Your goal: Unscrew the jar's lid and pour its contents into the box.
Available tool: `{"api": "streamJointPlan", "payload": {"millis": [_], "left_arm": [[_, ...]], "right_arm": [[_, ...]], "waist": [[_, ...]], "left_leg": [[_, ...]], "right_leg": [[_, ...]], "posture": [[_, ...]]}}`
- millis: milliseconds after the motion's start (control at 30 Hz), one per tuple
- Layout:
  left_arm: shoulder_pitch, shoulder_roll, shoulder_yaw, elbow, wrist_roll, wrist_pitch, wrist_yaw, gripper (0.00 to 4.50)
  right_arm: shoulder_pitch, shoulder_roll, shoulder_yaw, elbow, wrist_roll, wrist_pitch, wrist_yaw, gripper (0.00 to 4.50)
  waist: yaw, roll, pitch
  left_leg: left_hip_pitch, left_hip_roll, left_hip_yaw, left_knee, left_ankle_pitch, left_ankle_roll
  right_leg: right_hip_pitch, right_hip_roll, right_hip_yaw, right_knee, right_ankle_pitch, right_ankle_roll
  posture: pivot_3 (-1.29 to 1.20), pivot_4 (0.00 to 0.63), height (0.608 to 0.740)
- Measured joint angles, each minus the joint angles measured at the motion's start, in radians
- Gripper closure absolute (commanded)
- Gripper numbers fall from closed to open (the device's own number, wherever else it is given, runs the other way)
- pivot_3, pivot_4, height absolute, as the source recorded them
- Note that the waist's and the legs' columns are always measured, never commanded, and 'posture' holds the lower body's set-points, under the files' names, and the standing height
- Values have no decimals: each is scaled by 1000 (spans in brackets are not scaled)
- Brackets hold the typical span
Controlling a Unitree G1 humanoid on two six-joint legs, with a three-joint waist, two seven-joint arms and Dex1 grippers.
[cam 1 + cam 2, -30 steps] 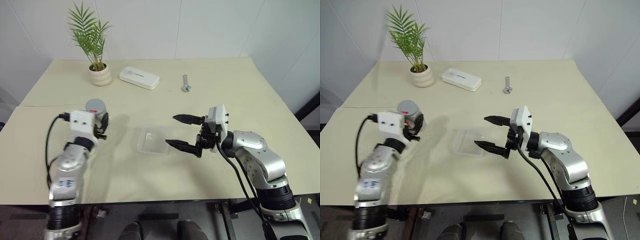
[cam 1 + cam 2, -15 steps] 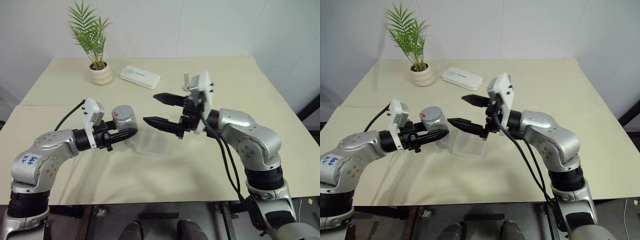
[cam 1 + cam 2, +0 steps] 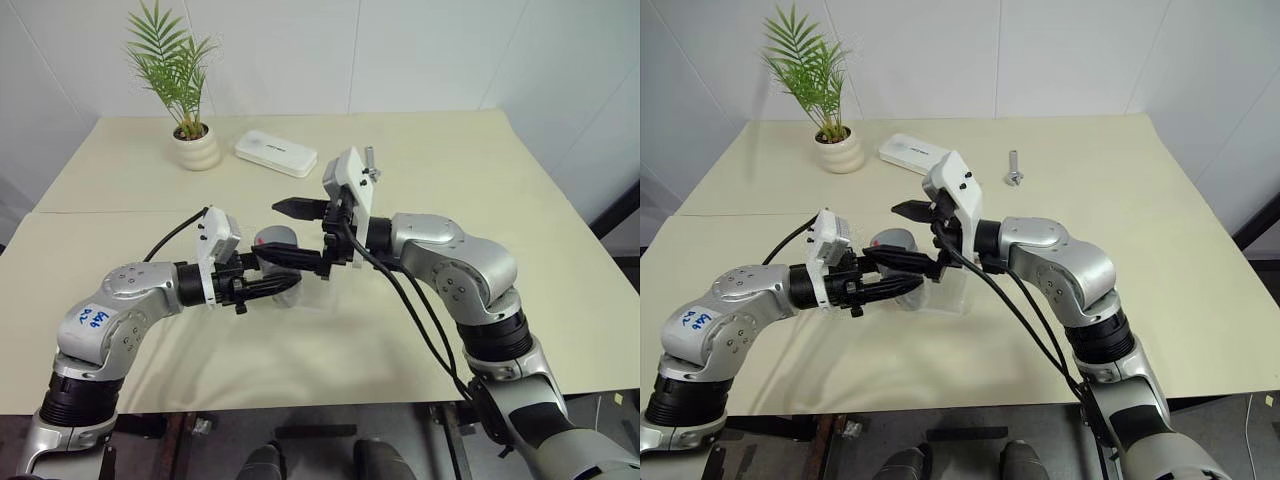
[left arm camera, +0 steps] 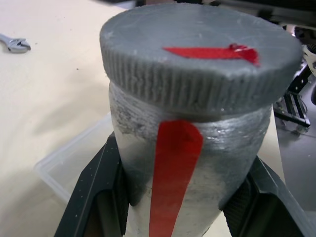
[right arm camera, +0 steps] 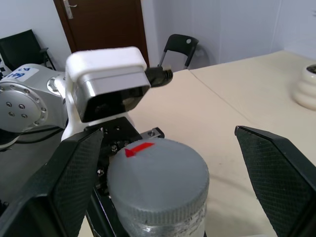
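We have carried the jar [image 3: 274,243] off the surface [image 3: 450,180] in our left tool [image 3: 283,283], clamped on its body, above the box [image 3: 952,297]. Right tool [image 5: 163,197] has swung in, spread wide around the lid [image 4: 197,59]. Unscrewing comes next, we judge.

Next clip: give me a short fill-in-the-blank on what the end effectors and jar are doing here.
1. The left end effector is shut on the silvery-grey cylindrical ____.
2. The ribbed grey round lid is still ____ the jar.
3. The right end effector's fingers stand ____ on either side of the lid.

Missing: jar; on; open
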Motion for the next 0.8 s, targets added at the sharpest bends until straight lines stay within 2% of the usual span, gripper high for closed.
{"api": "streamJointPlan", "payload": {"millis": [67,167,300,600,800], "left_arm": [[0,0,-1,0,2,-4,-2,2533],[2,0,-1,-3,6,-5,-2,2533],[2,0,-1,-4,10,-6,-1,2533],[5,22,-4,-5,14,-13,-31,2533],[-10,24,-31,58,17,-210,-244,2533]], "right_arm": [[0,0,0,1,-5,0,8,0],[0,6,0,4,-10,0,21,589],[0,8,4,5,-12,1,42,1966],[-4,6,4,26,-13,-2,93,1987],[-85,-91,37,96,8,-100,411,1987]], "waist": [[0,0,0],[0,0,0],[0,0,0],[0,0,0],[-2,0,0]], "left_leg": [[0,0,0,0,0,0],[0,0,0,0,0,0],[0,0,0,0,0,0],[0,0,0,0,0,0],[0,0,1,0,0,0]], "right_leg": [[0,0,0,0,0,0],[0,0,0,0,0,0],[0,0,0,1,0,0],[0,0,0,0,0,0],[0,0,0,0,0,0]], "posture": [[0,150,740],[0,150,740],[0,150,740],[0,150,740],[0,150,740]]}}
